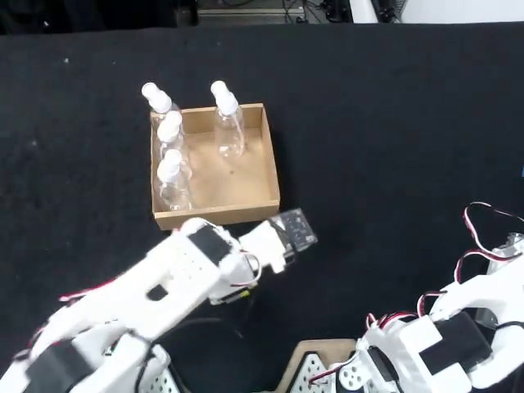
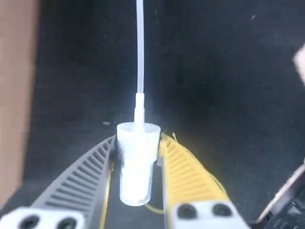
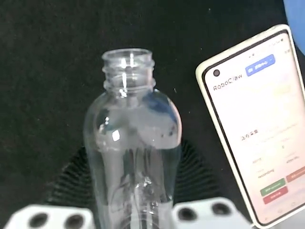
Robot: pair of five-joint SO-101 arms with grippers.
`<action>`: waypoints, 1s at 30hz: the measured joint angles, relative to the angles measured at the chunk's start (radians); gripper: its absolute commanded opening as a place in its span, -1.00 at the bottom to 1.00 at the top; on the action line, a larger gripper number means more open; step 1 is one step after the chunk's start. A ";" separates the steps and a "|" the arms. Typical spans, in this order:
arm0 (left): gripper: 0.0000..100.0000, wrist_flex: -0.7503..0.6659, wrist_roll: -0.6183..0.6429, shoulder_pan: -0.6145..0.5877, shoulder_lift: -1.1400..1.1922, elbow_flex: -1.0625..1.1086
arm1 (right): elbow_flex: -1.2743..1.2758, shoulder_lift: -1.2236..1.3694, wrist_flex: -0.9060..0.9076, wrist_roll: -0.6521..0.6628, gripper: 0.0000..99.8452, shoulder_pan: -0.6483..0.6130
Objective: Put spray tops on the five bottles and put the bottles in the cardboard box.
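Note:
My left gripper (image 2: 138, 138) is shut on a white spray top (image 2: 137, 164), whose thin dip tube (image 2: 139, 47) points away from the wrist over the black table. In the high view this gripper (image 1: 291, 233) sits just off the near right corner of the cardboard box (image 1: 274, 164). Several clear bottles with white spray tops (image 1: 223, 98) stand in the box, most along its left wall. My right gripper (image 3: 136, 167) is shut on a clear bottle (image 3: 131, 129) with a bare threaded neck (image 3: 127, 64). The right arm (image 1: 458, 336) is at the near right of the table.
A phone (image 3: 257, 129) with a lit screen lies close beside the held bottle. The box's brown wall (image 2: 14, 95) runs along one edge of the left wrist view. Black cloth covers the table, with open room to the right of the box.

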 measured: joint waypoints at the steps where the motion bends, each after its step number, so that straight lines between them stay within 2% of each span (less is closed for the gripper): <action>1: -0.91 0.041 -0.012 -0.005 -0.049 -0.023 | 0.000 0.000 0.000 -0.011 -0.98 0.000; 5: -0.91 0.173 -0.069 -0.043 -0.242 -0.161 | 0.000 0.000 0.000 -0.057 -0.98 0.000; 8: -0.91 0.224 -0.068 -0.126 -0.342 -0.311 | 0.000 0.000 0.000 -0.104 -0.98 -0.034; 14: -0.91 0.236 0.021 -0.420 -0.405 -0.652 | 0.000 -0.008 0.002 -0.233 -0.98 -0.135; 18: -0.91 0.236 0.063 -0.615 -0.410 -0.824 | 0.000 -0.124 0.074 -0.310 -0.98 -0.199; 24: -0.91 0.236 0.080 -0.922 -0.419 -0.847 | 0.002 -0.423 0.245 -0.414 -0.98 -0.379; 30: -0.91 0.236 0.081 -1.237 -0.417 -0.649 | 0.034 -0.729 0.302 -0.465 -0.98 -0.651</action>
